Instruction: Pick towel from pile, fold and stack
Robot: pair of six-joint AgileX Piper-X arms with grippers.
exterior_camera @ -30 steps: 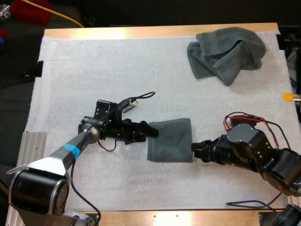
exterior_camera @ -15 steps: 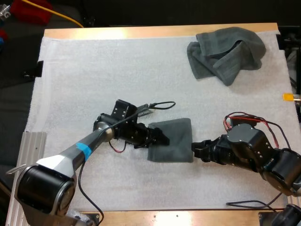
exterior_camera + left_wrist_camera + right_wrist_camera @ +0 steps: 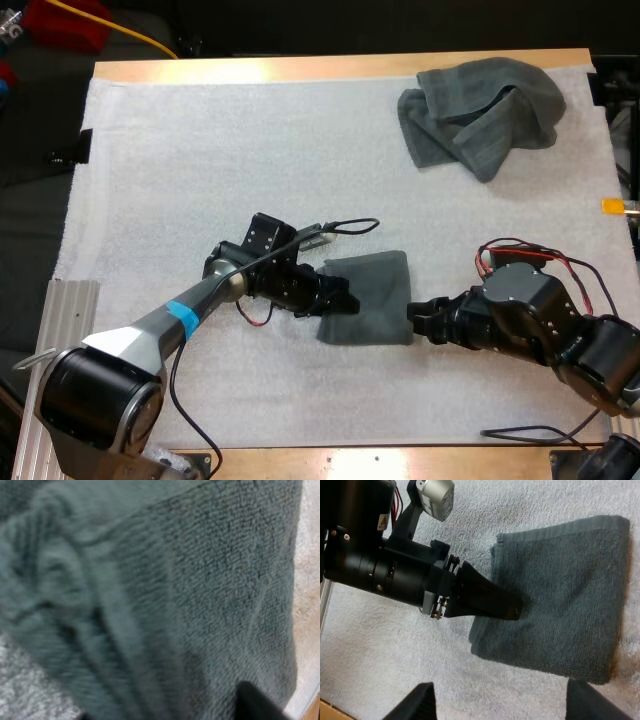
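Wooden bench (image 3: pixel 330 68) covered by a white textured mat (image 3: pixel 200 150). Folded dark grey-green towel (image 3: pixel 378 300), a flat rectangle, lies on the mat near the middle, a bit toward the right side and the near edge. Crumpled dark grey-green towel (image 3: pixel 480 115) sits bunched at the far right corner of the mat, well apart from the folded one.

The left arm comes in from the lower left. The left gripper (image 3: pixel 343 298) points at the folded towel, with its tip over the towel's left edge. In the right wrist view the tip lies on top of the cloth just inside that edge, and the towel under it lies flat. Contact looks likely but can't be confirmed. Can't tell whether the left gripper is wide or narrow. In the left wrist view the towel's looped terry surface is very close, with a soft fold ridge running across it and white mat along one edge.

The right gripper (image 3: pixel 415 318) is well up over the mat, just beside the folded towel's right edge near its near-right corner. Its two black fingers (image 3: pixel 422 702) stand wide apart in the right wrist view, holding nothing and clear of the cloth, with bare mat between them and the towel's edge just ahead.
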